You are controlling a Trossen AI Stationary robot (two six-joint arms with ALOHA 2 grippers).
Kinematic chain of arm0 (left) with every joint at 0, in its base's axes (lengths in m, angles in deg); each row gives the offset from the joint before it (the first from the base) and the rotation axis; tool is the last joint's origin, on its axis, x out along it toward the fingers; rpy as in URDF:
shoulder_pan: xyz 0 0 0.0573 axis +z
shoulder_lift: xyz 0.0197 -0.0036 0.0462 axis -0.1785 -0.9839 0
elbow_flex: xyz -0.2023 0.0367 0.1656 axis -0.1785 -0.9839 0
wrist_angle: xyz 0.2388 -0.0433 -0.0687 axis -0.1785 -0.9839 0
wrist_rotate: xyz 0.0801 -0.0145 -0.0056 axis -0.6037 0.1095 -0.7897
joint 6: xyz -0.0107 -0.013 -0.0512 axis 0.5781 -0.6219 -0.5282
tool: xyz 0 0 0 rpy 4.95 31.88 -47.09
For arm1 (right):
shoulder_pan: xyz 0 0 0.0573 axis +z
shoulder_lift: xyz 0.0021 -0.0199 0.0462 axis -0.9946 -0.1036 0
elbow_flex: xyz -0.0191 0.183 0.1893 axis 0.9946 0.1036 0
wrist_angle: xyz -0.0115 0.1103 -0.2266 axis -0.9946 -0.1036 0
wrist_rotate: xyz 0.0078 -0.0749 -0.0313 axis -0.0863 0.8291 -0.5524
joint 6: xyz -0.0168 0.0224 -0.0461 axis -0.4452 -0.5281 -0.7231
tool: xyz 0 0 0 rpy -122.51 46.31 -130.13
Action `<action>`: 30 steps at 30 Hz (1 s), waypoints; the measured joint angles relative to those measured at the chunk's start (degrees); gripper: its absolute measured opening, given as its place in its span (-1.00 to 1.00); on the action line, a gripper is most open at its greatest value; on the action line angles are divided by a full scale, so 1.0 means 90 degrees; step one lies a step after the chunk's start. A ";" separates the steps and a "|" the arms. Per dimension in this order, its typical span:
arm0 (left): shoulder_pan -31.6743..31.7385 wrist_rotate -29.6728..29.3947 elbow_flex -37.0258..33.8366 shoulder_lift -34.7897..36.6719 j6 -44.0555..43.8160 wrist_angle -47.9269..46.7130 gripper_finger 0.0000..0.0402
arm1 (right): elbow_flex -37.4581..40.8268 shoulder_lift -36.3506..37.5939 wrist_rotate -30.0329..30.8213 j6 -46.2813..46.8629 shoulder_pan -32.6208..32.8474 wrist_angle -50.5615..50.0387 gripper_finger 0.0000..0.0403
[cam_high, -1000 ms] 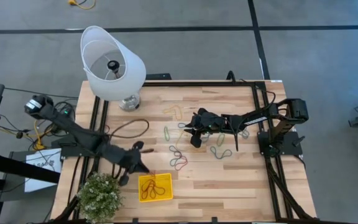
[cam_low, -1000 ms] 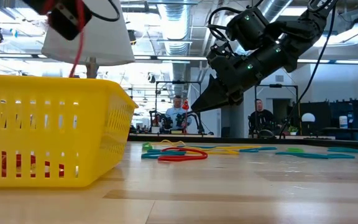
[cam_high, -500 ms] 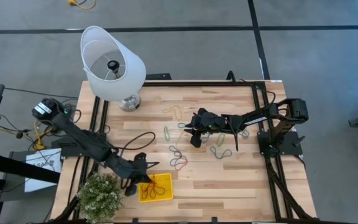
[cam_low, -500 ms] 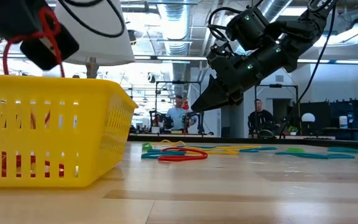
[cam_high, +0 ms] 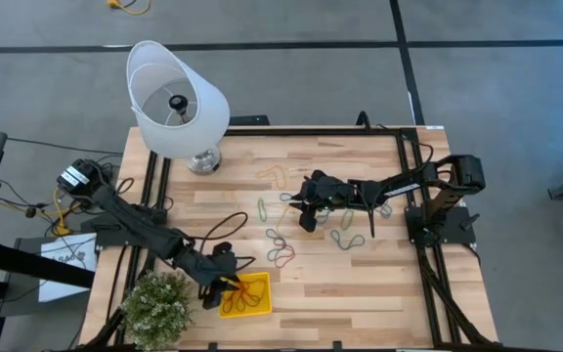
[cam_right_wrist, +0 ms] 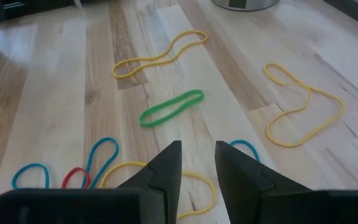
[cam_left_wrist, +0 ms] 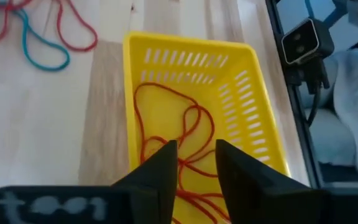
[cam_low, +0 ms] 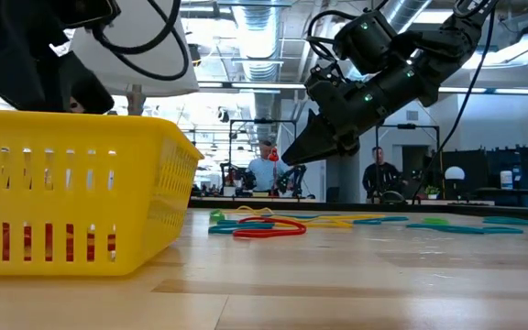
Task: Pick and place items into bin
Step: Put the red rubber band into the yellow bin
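Note:
The yellow bin (cam_high: 254, 296) stands near the table's front edge, left of the middle, with red rubber bands (cam_left_wrist: 185, 124) lying on its floor. My left gripper (cam_left_wrist: 196, 155) hovers open over the bin's left part (cam_high: 229, 285); the red bands show below the gap between its fingers. Several loose bands (cam_high: 280, 244) in red, blue, green and yellow lie flat mid-table. My right gripper (cam_right_wrist: 197, 155) hangs open above them (cam_high: 306, 223), clear of the wood in the low view (cam_low: 290, 158). Ahead of it lie a green band (cam_right_wrist: 171, 107) and yellow bands (cam_right_wrist: 160, 55).
A white lampshade on its lamp (cam_high: 176, 103) stands at the far left. A green potted plant (cam_high: 154, 308) sits at the near left corner beside the bin. A black cable (cam_high: 203, 203) loops across the wood. People stand in the room beyond the table (cam_low: 266, 170).
My left gripper has gone toward the table's near edge and down, from beside the bin to over it. The red band that hung below it in the low view no longer hangs there.

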 joint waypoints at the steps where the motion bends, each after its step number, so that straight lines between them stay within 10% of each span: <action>1: 0.0035 -0.0008 0.0000 0.0011 0.0172 0.0010 -0.49 | 0.0000 0.0000 0.0000 -0.0005 0.0000 0.0010 -0.54; 16: 0.0607 0.0144 0.1458 0.0017 0.2031 -0.1631 -0.54 | -0.0002 0.0016 0.0025 -0.0666 0.0185 0.0239 -0.54; 30: 0.1304 -0.1799 0.3725 0.0565 0.3856 -0.5961 -0.55 | 0.0410 0.2243 0.0022 0.0051 -0.0309 -0.2916 -0.54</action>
